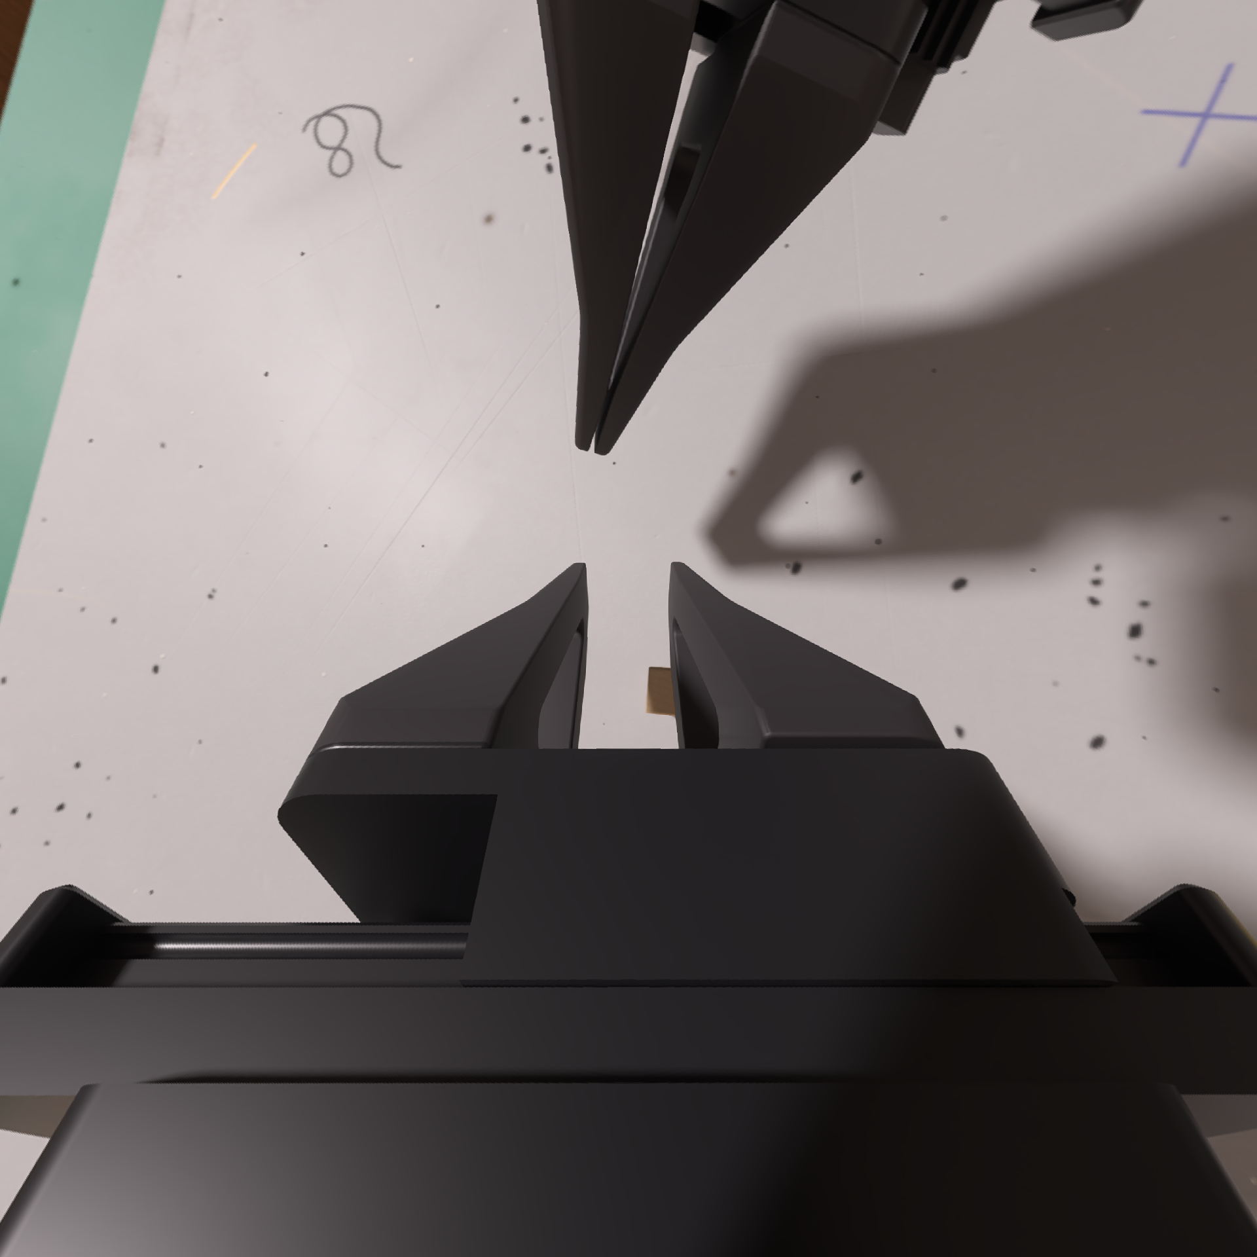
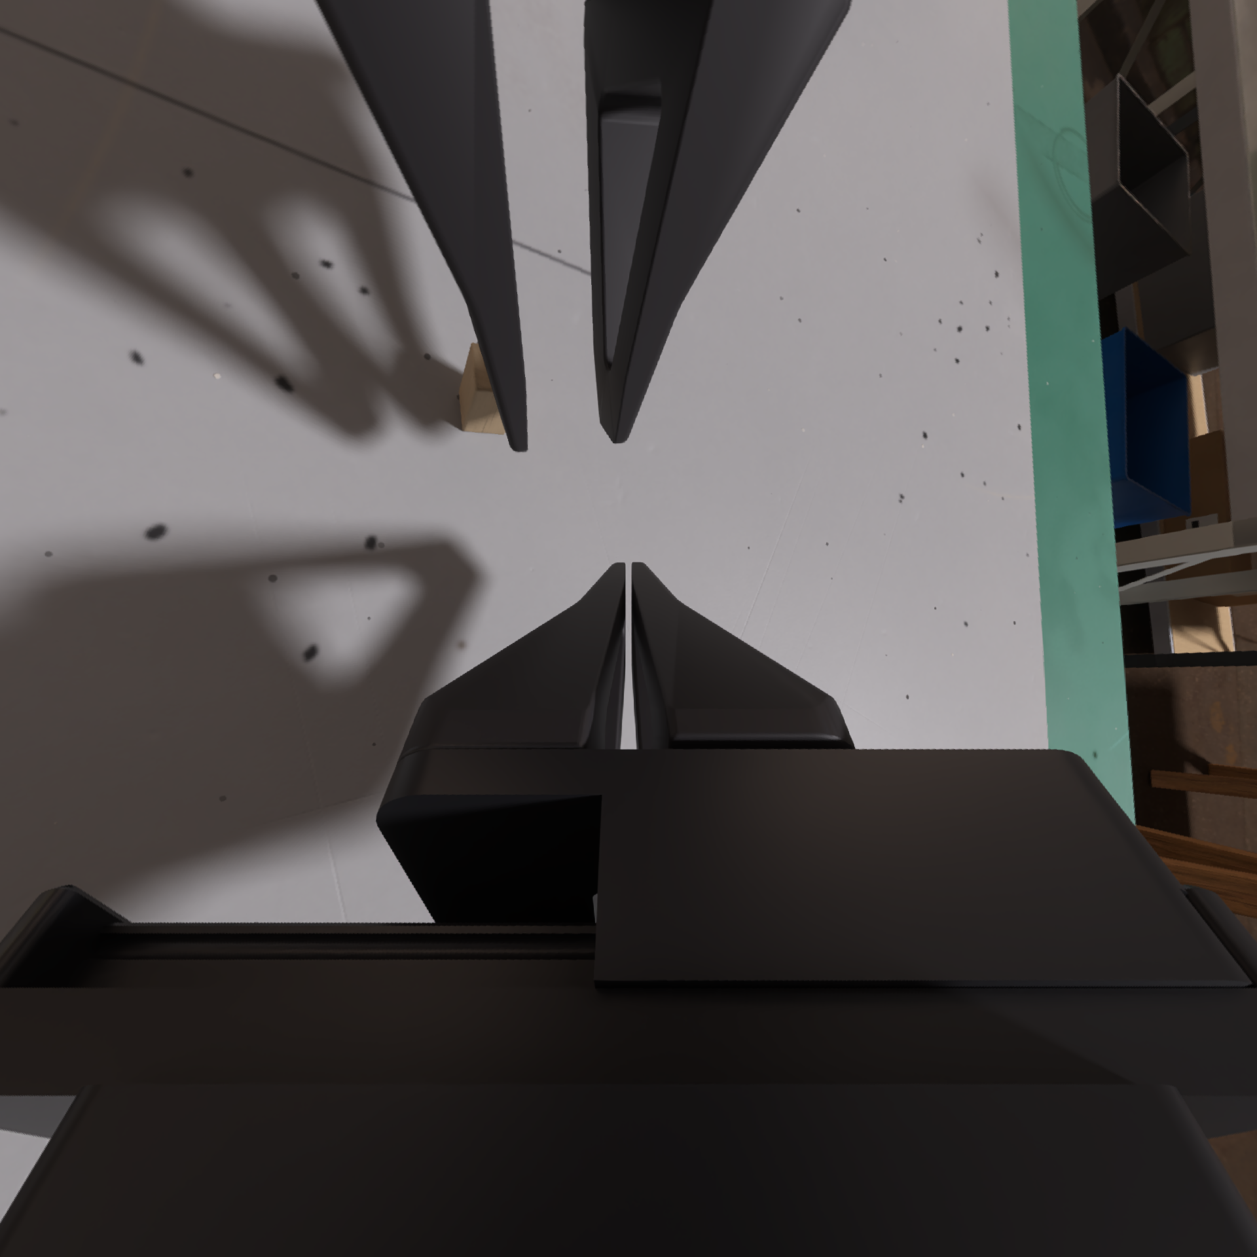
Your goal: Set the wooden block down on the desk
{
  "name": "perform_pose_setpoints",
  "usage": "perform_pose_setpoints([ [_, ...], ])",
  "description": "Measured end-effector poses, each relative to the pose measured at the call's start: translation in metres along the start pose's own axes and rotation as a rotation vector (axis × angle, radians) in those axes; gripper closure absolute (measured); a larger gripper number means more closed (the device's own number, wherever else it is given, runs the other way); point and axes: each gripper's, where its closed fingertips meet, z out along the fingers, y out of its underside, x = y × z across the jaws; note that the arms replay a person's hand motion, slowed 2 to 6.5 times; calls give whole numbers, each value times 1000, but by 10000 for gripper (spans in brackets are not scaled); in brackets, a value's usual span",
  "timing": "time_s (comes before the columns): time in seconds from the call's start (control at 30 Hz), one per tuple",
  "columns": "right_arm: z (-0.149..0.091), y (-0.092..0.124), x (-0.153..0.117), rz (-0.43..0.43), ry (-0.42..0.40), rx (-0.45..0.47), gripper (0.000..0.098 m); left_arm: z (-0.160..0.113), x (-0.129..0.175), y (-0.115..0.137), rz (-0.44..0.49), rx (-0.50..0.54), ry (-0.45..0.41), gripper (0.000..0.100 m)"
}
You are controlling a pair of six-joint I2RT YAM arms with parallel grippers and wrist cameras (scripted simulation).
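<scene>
The small wooden block [image 1: 658, 690] lies on the white desk [image 1: 340, 476], showing in the gap of my left gripper [image 1: 627, 566] with its right side hidden by the right finger. The left gripper is open with a narrow gap and holds nothing. In the right wrist view the block [image 2: 479, 401] rests on the desk [image 2: 782, 476] just outside one finger of the left gripper [image 2: 566, 442]; I cannot tell whether they touch. My right gripper [image 2: 628, 564] is shut and empty, tip to tip with the left one; it also shows in the left wrist view [image 1: 590, 449].
A green strip [image 1: 61, 272] runs along the desk's edge, also showing in the right wrist view [image 2: 1061, 408]. Past it stand shelves with a blue bin [image 2: 1149, 435]. A pen scribble [image 1: 347, 139] and a blue cross mark [image 1: 1204, 115] are on the desk. Arm shadows fall across it.
</scene>
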Motion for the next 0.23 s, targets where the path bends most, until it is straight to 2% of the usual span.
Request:
perform_pose_setpoints([
  [0.23,-3,-2,3,36,7,28,965,5,-9,-1,-1,-22,-99,802],
])
